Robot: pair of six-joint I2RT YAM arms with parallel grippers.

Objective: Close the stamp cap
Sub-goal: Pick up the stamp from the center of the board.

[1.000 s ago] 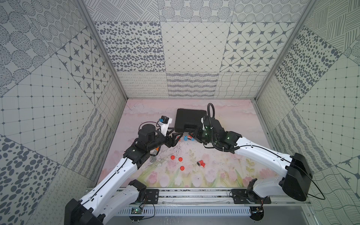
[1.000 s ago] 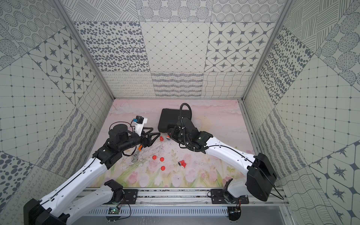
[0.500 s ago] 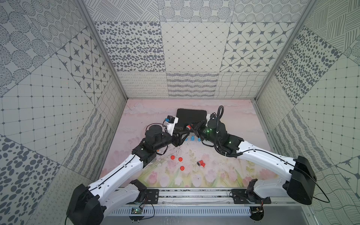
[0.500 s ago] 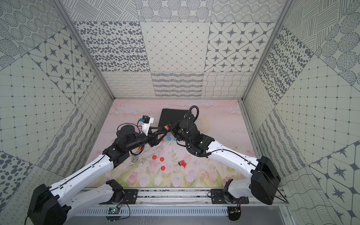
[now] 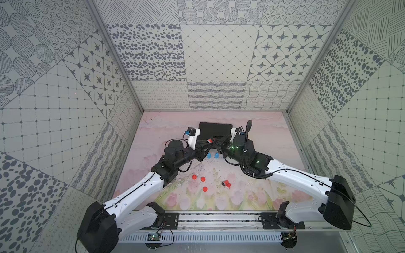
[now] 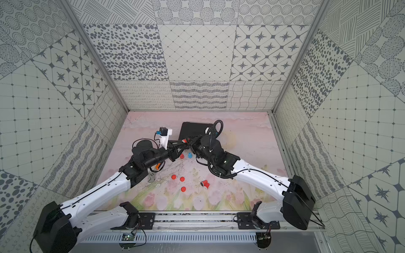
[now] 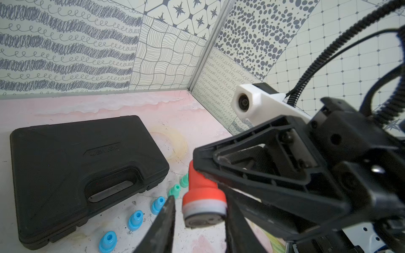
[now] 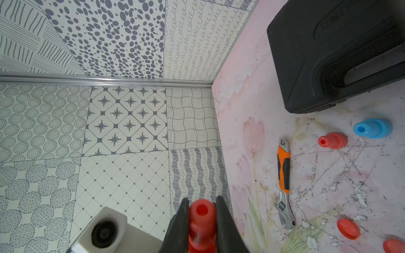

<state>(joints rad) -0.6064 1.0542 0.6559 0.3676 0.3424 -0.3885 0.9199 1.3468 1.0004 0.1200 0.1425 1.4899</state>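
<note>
Hovering near the black case (image 7: 76, 164), the right gripper (image 8: 202, 202) clamps the red stamp (image 7: 202, 195) by its neck; the left gripper (image 7: 200, 210), narrowed, flanks its wide end, grip uncertain; red caps (image 5: 203, 179) lie nearby.

Both top views: we cannot resolve the small red plastic stamp (image 5: 210, 140) (image 6: 186, 140); it is too small to tell its end. Right wrist view: its wide end blurs and runs off the frame, as does the black moulded plastic case (image 8: 341, 50). The orange-handled steel wrench (image 6: 151, 177) lies mostly hidden under the left arm.
</note>
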